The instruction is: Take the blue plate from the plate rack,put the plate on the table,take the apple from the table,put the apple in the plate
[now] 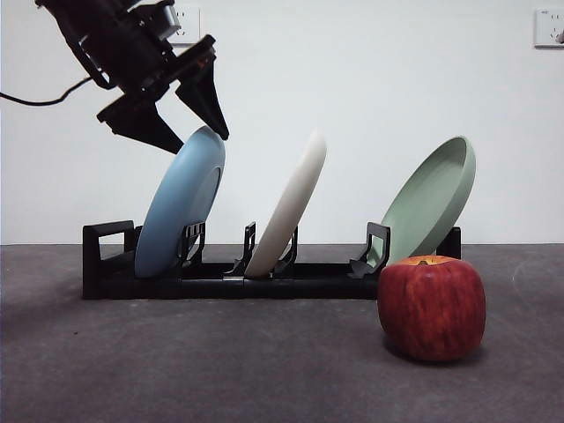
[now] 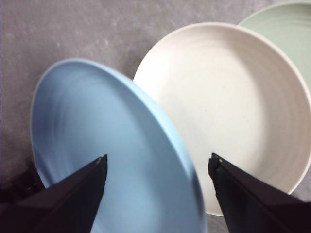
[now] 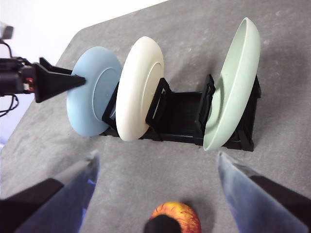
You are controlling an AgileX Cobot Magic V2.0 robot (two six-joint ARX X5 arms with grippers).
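As it leans racked, blue plate (image 1: 181, 204), matte, pale

The blue plate (image 2: 121, 160) appeared motion-blurred in the left wrist view; the apple (image 3: 177, 218) was cut off in the right one, possibly half hidden.

Looks like a lab or test bench rather than a home: bare white wall (image 1: 370, 106) with sockets (image 1: 548, 26) behind the left gripper (image 1: 189, 132), plain dark grey table (image 1: 176, 370) beneath it, loose black cable (image 1: 40, 99) trailing from the arm.
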